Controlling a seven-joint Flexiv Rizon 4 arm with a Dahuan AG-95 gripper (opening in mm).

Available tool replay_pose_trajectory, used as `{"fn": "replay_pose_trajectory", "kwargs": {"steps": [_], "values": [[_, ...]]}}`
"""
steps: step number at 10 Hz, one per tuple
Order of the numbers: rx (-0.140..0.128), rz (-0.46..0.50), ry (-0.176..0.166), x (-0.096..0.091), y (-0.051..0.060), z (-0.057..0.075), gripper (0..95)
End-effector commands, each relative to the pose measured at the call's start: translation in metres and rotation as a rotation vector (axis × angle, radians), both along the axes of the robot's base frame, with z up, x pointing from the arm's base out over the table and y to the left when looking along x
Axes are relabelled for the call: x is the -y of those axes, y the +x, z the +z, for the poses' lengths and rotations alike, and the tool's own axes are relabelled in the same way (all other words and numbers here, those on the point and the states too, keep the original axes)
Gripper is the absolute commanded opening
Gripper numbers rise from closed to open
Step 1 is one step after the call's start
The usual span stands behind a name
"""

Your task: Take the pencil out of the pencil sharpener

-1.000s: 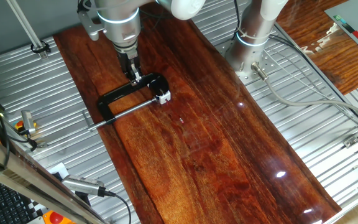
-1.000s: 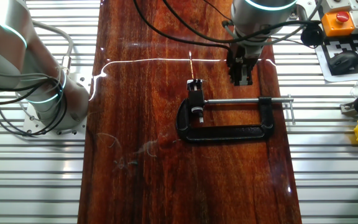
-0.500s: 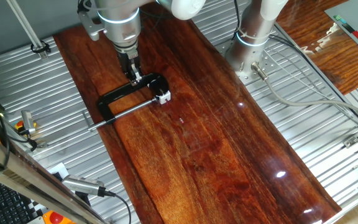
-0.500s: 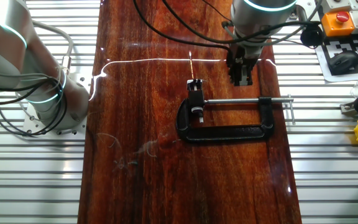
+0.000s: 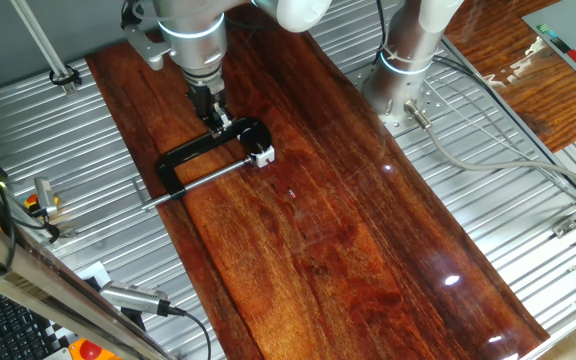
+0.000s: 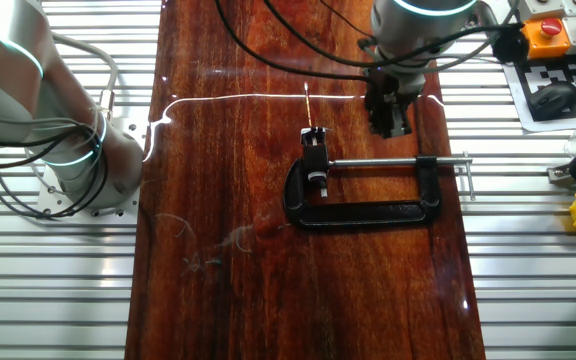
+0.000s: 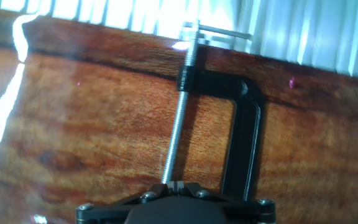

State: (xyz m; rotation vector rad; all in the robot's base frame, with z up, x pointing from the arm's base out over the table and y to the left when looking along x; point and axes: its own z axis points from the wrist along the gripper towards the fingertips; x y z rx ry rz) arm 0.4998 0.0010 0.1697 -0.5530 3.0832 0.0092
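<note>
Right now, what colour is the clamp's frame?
Black; the clamp shows best in the other fixed view.

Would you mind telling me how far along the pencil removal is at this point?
Nothing looks done yet: the pencil still stands in the sharpener, which the black C-clamp grips, lying flat on the wooden board. In hand: the gripper hangs beside the clamp, off to the side of the pencil, holding nothing. Left: move over, grasp the pencil, pull it out.

A robotics lab bench is showing here: a dark wooden board [image 6: 268, 200] is lying across a ribbed aluminium table [image 5: 528, 160], with cables trailing off the arm's base [image 5: 408, 80]. At the far right an orange emergency-stop button [image 6: 543, 30], a computer mouse [image 6: 556, 98] and a keyboard [image 5: 3, 320] are sitting.
</note>
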Motion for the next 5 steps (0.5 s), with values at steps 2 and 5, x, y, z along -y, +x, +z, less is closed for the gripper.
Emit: {"fn": "replay_pose_trajectory", "kwargs": {"steps": [2,5], "values": [[0.006,0.422,-0.014,0.0000,0.0003,0.0000,0.0],[0.003,0.458,-0.013,0.0000,0.0003,0.0000,0.0]]}}
